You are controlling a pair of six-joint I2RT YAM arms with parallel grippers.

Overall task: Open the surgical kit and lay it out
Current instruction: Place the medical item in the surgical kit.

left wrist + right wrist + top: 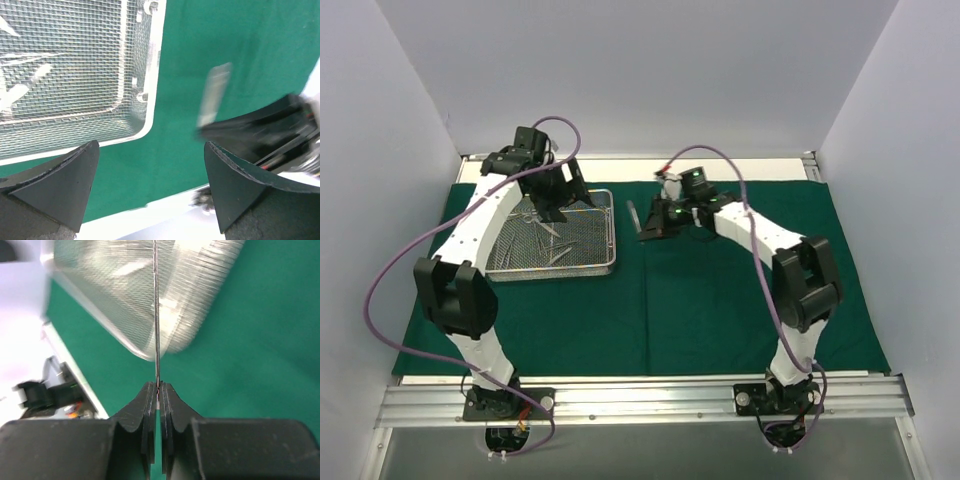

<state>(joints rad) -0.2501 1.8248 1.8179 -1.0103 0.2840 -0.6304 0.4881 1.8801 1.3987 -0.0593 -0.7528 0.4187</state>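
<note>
The dark green cloth (pixel 720 300) of the surgical kit lies spread flat over the table. On its left part stands the silver wire-mesh tray (pixel 595 262), with several slim steel instruments (pixel 545 240) lying in it. My left gripper (pixel 557 207) hovers over the tray's back right corner. In the left wrist view it (pixel 151 147) is open wide and empty, above bare cloth beside the tray (pixel 155 75). My right gripper (pixel 648 230) is just right of the tray, shut on one thin steel instrument (pixel 156 315) that sticks straight out of it (pixel 158 386). That instrument (pixel 215 95) looks blurred in the left wrist view.
White walls close in the left, back and right sides. An aluminium rail (pixel 640 400) carrying both arm bases runs along the near edge. Purple cables (pixel 395 300) loop beside each arm. A white strip (pixel 620 160) borders the cloth at the back.
</note>
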